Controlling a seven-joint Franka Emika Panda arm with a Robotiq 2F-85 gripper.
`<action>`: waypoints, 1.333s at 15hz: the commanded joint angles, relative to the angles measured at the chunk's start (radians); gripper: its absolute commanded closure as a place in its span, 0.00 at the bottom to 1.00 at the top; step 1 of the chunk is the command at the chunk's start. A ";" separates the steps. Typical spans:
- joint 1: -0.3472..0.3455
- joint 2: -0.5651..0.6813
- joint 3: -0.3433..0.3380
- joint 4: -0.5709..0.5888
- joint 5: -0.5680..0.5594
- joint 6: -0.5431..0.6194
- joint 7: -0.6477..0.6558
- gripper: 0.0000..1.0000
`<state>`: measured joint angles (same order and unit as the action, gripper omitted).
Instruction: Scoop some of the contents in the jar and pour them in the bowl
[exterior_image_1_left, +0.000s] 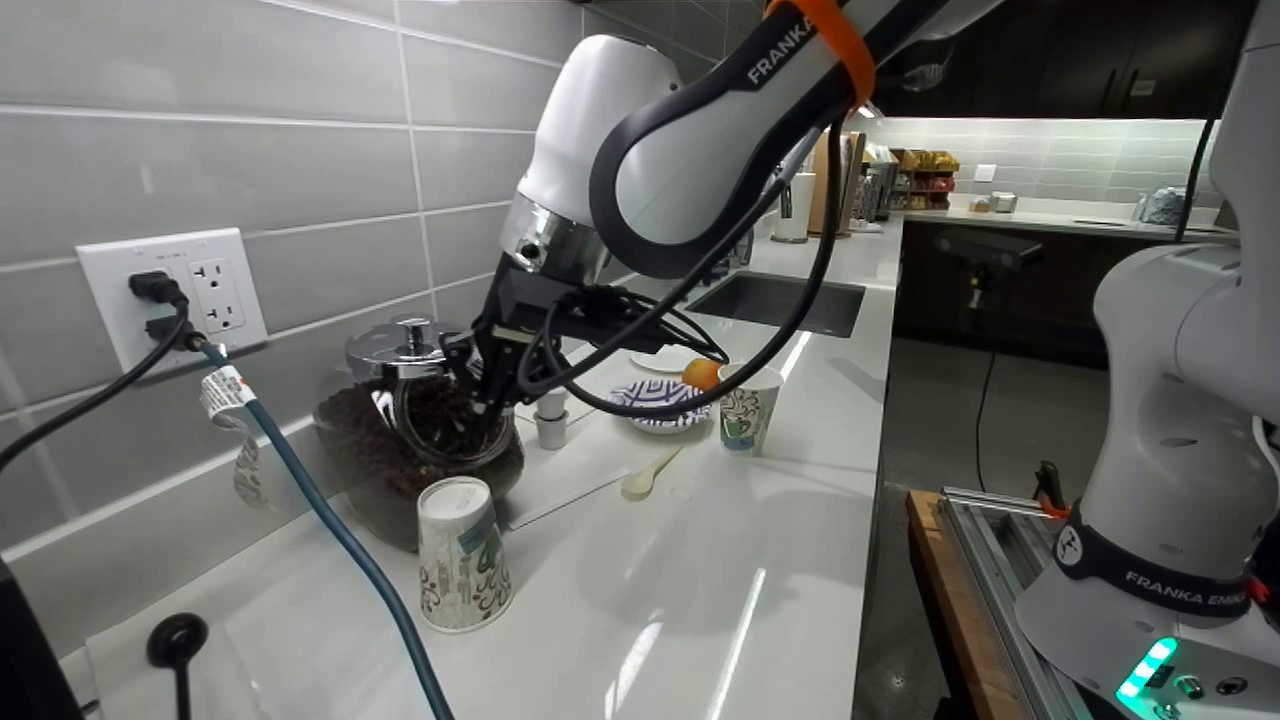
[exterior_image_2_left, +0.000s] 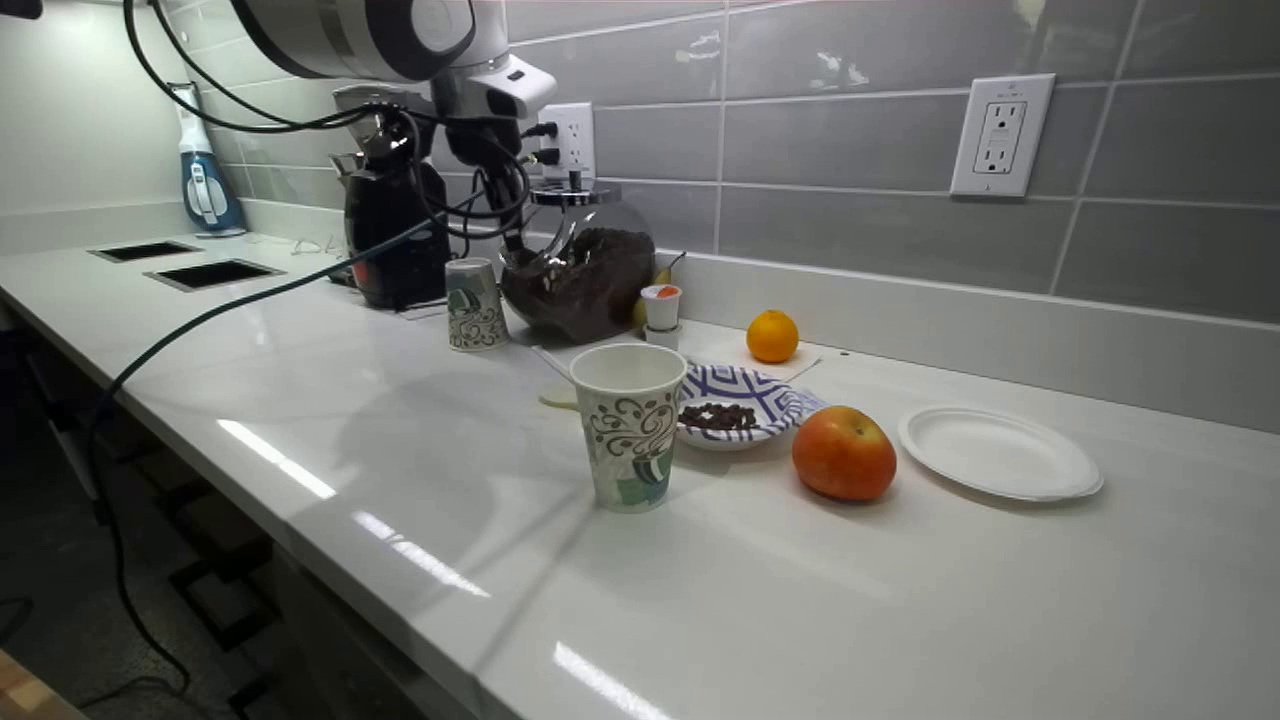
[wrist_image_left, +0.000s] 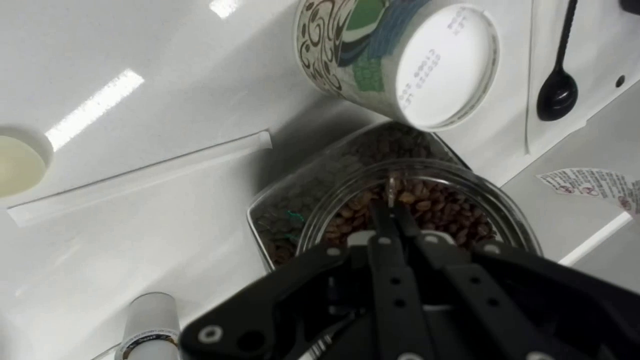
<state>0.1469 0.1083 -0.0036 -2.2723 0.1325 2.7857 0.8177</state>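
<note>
Currently gripper (wrist_image_left: 391, 208) at mouth of jar (exterior_image_2_left: 600, 285), jaws together.
Beans (exterior_image_2_left: 718, 416) in bowl (exterior_image_2_left: 738, 376), 4 o'clock from jar in an exterior view.

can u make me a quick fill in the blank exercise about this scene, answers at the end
1. The hand is at the round opening of the glass jar, where the beans look ____.
2. The paper cup beside that jar stands upside ____.
3. Unlike the pale spoon, the spoon at the wrist view's upper right is ____.
4. The bowl has a white-and-____ pattern.

Missing words: brown; down; black; blue
</note>
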 joint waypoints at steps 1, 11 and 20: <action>-0.019 -0.002 0.031 0.014 0.059 -0.028 -0.019 0.97; -0.071 -0.017 0.101 0.015 0.544 0.000 -0.316 0.97; -0.113 -0.024 0.083 0.009 0.961 -0.044 -0.664 0.97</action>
<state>0.0540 0.0968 0.0777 -2.2617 1.0006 2.7774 0.2336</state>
